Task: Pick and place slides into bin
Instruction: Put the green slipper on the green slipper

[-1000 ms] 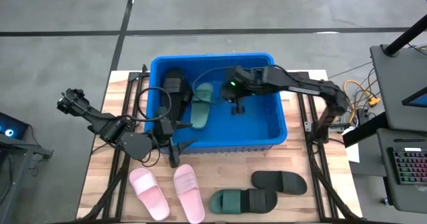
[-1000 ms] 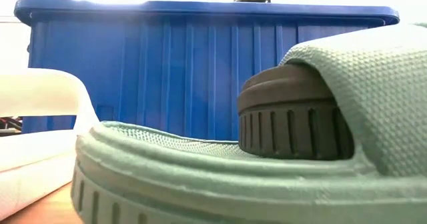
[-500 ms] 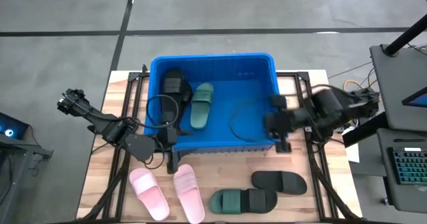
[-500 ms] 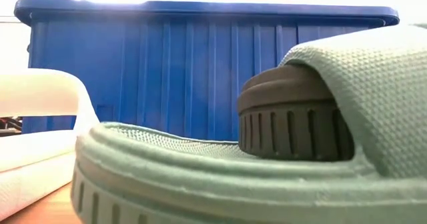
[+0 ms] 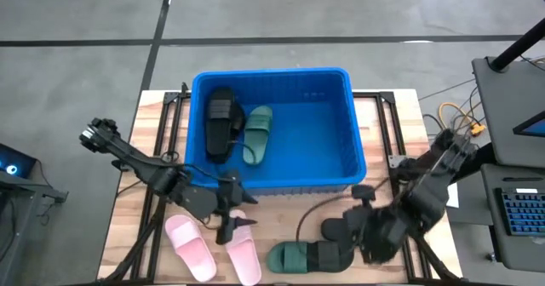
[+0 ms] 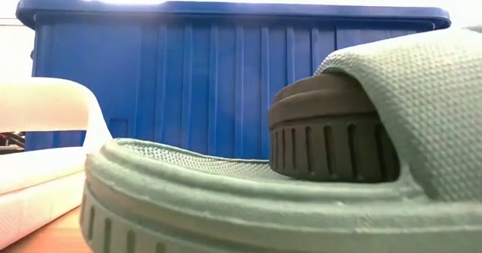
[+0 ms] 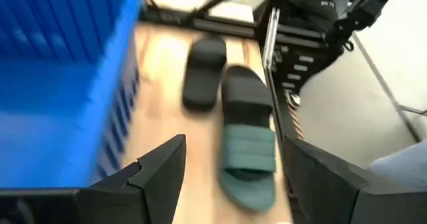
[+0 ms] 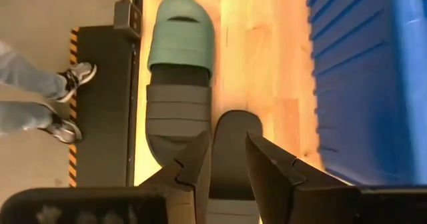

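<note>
Bright, even light; seemingly motion-blurred wrist views.

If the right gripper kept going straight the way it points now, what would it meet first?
Most likely the black slide on the table: the right gripper, fingers slightly apart, points along it. The green slide lies just beside; depth is unclear.

Bin (image 5: pixel 358 154): glossy blue plastic, finely ribbed walls, smooth rolled rim. Green slide (image 6: pixel 422 95) in front of bin: matt rubber, pebbled strap, grooved sole edge. Pink slides (image 5: pixel 241 248): smooth matt rubber. Tabletop (image 5: pixel 285 226): pale wooden planks, satin finish
</note>
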Motion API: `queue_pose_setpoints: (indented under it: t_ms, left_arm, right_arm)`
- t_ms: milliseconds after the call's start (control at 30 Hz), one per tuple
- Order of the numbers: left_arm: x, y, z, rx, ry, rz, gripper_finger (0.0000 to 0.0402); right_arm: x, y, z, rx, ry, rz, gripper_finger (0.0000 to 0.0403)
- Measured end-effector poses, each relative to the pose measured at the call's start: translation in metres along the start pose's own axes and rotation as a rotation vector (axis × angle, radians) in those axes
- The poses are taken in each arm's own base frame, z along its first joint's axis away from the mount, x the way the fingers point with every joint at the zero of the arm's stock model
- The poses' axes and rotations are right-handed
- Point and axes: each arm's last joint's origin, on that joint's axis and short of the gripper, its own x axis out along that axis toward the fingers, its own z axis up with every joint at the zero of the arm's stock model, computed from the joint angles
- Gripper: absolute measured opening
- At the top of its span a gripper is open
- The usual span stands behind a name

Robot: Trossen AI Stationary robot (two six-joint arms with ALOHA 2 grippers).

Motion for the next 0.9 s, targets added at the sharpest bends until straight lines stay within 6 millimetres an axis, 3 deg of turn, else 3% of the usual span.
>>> queue_pose_setpoints:
  t_ms: [267, 600, 900]
  left_arm:
    - [0.05, -0.009, -0.024, -0.242, 0.186, -0.044, 0.0233]
    - [0.11, -0.014, -0.062, -0.495, 0.366, 0.006, 0.0233]
    - [0.15, -0.018, -0.086, -0.613, 0.419, -0.006, 0.0233]
  right_arm:
    - [0.029, 0.034, -0.012, -0.024, 0.036, -0.072, 0.0086]
    - [0.017, 0.043, -0.025, -0.039, -0.174, -0.209, 0.0089]
    - [0.019, 0.047, -0.028, -0.057, -0.164, -0.19, 0.0091]
